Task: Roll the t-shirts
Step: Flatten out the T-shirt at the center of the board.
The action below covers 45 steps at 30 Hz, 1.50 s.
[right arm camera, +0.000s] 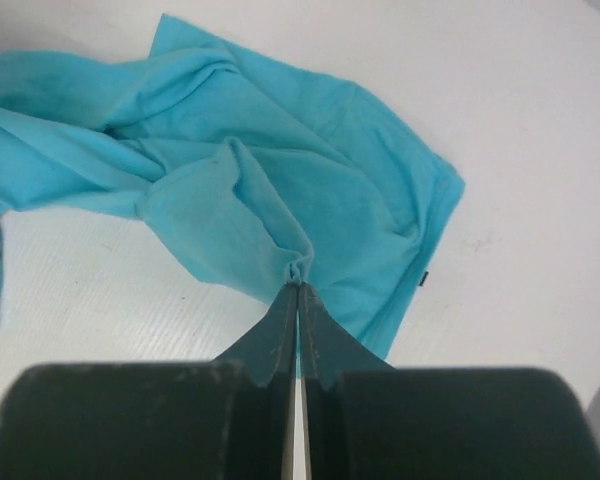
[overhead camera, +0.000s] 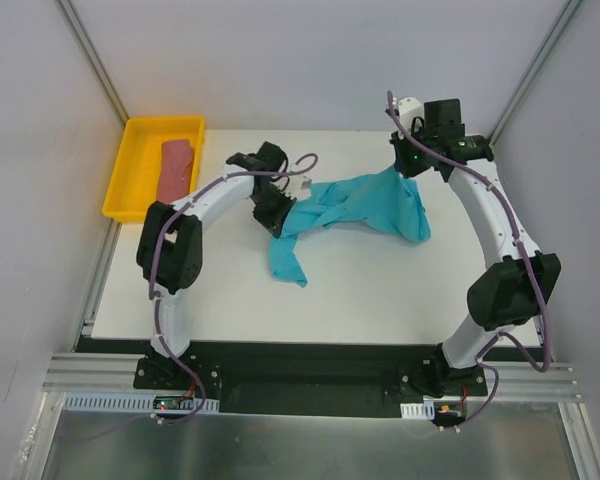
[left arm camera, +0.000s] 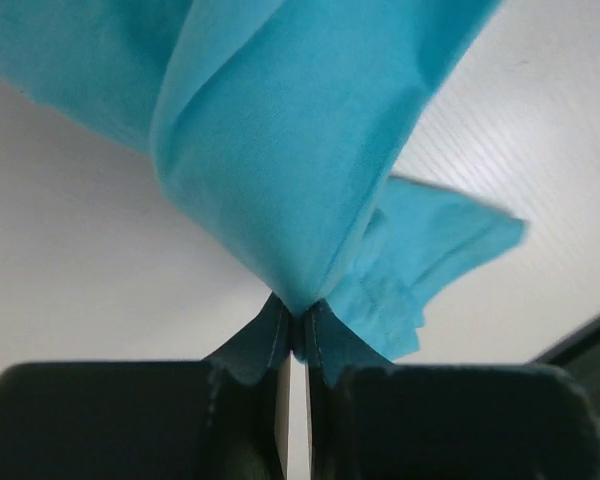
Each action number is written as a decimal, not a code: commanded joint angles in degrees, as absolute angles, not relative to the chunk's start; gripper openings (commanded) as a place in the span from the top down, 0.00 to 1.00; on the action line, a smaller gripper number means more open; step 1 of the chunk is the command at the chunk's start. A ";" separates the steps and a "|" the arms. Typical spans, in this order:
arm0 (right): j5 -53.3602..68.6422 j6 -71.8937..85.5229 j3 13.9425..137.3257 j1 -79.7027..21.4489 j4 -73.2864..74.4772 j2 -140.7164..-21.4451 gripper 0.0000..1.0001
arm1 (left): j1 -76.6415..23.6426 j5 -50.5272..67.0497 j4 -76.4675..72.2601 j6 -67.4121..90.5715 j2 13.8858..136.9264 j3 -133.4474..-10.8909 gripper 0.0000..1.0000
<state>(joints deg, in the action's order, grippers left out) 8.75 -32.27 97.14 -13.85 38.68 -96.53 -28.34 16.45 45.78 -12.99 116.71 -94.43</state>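
**Surroundings: tray, table, frame**

On my overhead feed a yellow tray [overhead camera: 118, 172] sits at the far left corner of the white table [overhead camera: 360, 290]. I can't quite tell whether it rests on the tabletop or just beside its edge. A black base plate [overhead camera: 310, 375] runs along the near edge, with aluminium rails [overhead camera: 80, 372] showing at either end. Grey walls [overhead camera: 300, 60] close in the back and sides. A dull metal sheet [overhead camera: 310, 445] fills the bottom of the view.

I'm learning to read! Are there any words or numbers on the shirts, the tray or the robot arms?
None can be read.
A tiny dark tag at the teal t-shirt hem: too small to read.
The pink t-shirt, yellow tray, left arm and right arm show no letters or numbers.
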 commanded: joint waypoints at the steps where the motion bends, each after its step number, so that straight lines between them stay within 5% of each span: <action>1: 14.85 -35.95 104.32 -11.17 43.41 -87.90 0.99 | -22.43 35.98 55.18 -21.50 102.58 -102.56 1.00; 9: 14.50 -33.93 103.27 -10.63 43.07 -68.67 0.99 | -21.53 38.85 86.98 -41.03 98.35 -125.14 1.00; 17: 9.59 -31.29 98.35 -10.55 42.63 -65.12 0.99 | -21.27 32.53 86.92 -49.12 93.16 -116.12 1.00; 22: 9.75 -34.36 98.08 -8.88 38.33 -73.02 0.99 | -17.85 29.71 86.22 -53.69 104.12 -120.65 1.00; 29: 5.28 -34.98 110.08 -3.87 34.10 -99.28 0.99 | -15.38 7.66 75.59 -45.80 132.76 -141.20 0.67; 32: 4.22 -35.07 117.22 -3.16 37.68 -110.63 0.99 | -15.64 5.02 73.04 -39.92 133.43 -141.08 0.55; 38: 8.34 -31.73 118.04 -3.60 37.17 -116.80 0.99 | -15.73 11.50 68.73 -30.86 129.28 -127.18 0.51; 45: 11.69 -28.30 114.35 -3.60 38.23 -116.02 0.99 | -15.91 19.48 68.99 -22.15 136.13 -140.44 0.46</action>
